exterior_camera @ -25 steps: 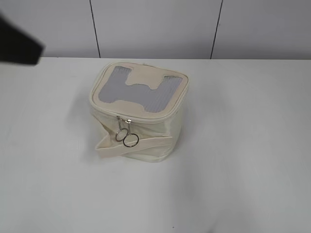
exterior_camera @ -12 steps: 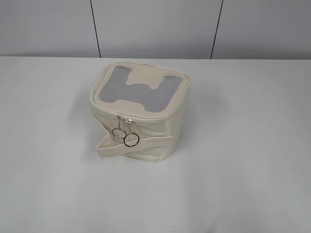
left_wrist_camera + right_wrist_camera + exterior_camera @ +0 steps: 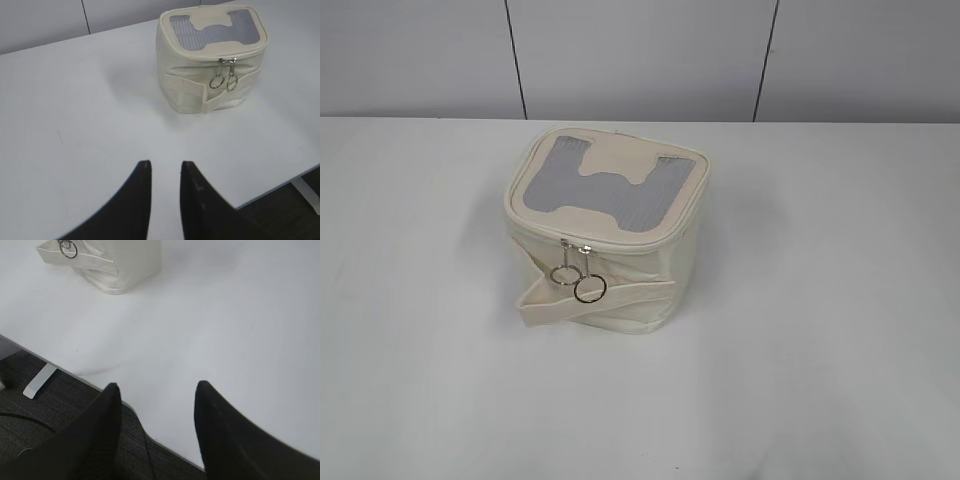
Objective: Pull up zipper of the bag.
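Because the bag (image 3: 605,232) stands alone mid-table with both pulls of the zipper (image 3: 576,272) hanging on its near side, we hold our left gripper (image 3: 165,170) slightly open and right gripper (image 3: 156,390) wide, both empty, well back from it.

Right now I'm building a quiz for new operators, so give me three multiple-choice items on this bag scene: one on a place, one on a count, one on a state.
1. Where do the zipper pulls hang?
A. On the bag's camera-facing side, below the top rim
B. On the grey top panel
C. On the table behind the bag

2. How many metal rings hang from the pulls?
A. One
B. Two
C. Four

3. How does the right gripper stand?
A. Shut on a ring
C. Shut on the strap
B. Open, clear of the bag

Key: 1 A, they dangle at the front just above the strap. 2 B, two rings show side by side. 3 B, its fingers are apart over the bare table.
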You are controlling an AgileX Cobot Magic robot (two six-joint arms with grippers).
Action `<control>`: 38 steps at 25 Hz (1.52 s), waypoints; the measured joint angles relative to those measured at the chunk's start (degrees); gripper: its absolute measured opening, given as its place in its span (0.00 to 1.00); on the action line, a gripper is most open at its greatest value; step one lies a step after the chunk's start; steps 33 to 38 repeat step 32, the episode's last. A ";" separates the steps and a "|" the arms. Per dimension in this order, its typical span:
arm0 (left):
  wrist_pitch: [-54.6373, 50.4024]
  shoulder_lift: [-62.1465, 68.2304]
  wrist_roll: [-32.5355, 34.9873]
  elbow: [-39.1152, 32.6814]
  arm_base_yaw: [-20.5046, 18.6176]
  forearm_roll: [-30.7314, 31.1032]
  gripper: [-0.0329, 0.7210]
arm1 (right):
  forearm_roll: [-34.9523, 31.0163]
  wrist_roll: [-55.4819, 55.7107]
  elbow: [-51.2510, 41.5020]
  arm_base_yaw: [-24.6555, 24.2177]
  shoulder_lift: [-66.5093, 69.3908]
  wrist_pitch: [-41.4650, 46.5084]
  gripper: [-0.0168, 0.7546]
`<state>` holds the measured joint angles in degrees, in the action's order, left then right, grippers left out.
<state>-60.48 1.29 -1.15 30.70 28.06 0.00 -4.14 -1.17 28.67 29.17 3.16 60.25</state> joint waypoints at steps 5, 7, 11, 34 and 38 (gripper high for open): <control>0.05 0.00 0.07 -0.06 0.00 0.00 0.24 | 0.01 0.00 -0.04 0.00 0.00 0.00 0.51; 0.05 0.00 0.07 -0.06 -1.24 0.00 0.24 | -0.06 0.00 -0.04 -0.73 0.00 0.00 0.51; 0.05 -1.25 0.07 -0.18 -11.63 0.00 0.24 | -0.13 0.00 -0.11 -10.00 -2.06 -0.07 0.51; 0.06 -1.66 0.07 -0.18 -27.36 0.00 0.24 | -0.34 0.01 -0.11 -24.94 -3.56 -0.38 0.51; 0.06 -1.66 0.07 -0.18 -27.36 0.00 0.24 | -0.34 0.01 -0.11 -24.94 -3.56 -0.38 0.51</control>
